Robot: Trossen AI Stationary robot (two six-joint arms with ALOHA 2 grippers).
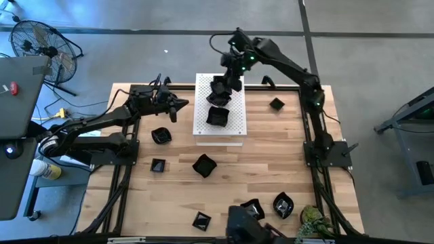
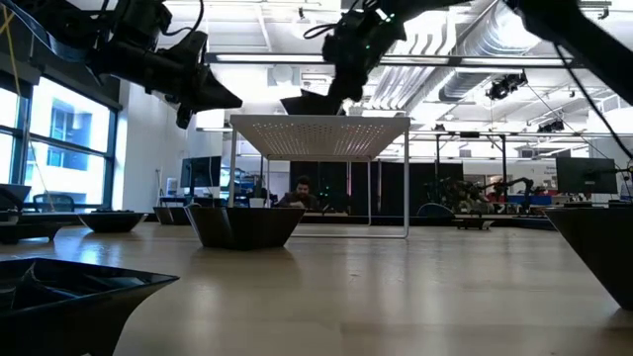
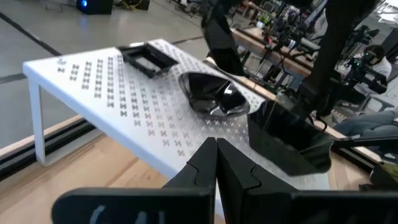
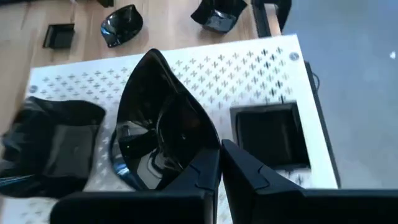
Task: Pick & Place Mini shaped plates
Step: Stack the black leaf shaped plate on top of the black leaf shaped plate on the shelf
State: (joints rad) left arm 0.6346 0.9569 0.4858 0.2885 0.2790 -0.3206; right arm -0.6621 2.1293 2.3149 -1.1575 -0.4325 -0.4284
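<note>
My left hand hovers at the left of the frame beside the white perforated board, fingers pressed together and empty. Black mini plates lie scattered across the wooden counter. At upper centre, over the board, my right hand pinches the rim of a leaf-shaped plate, with a wavy plate and a flat square plate either side.

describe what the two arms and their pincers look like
Both arms are dark, near black, built of jointed tubular links with black cables running alongside. The right arm shows small green lights near its wrist. The left pincer and right pincer have angular, matte black fingers.
</note>
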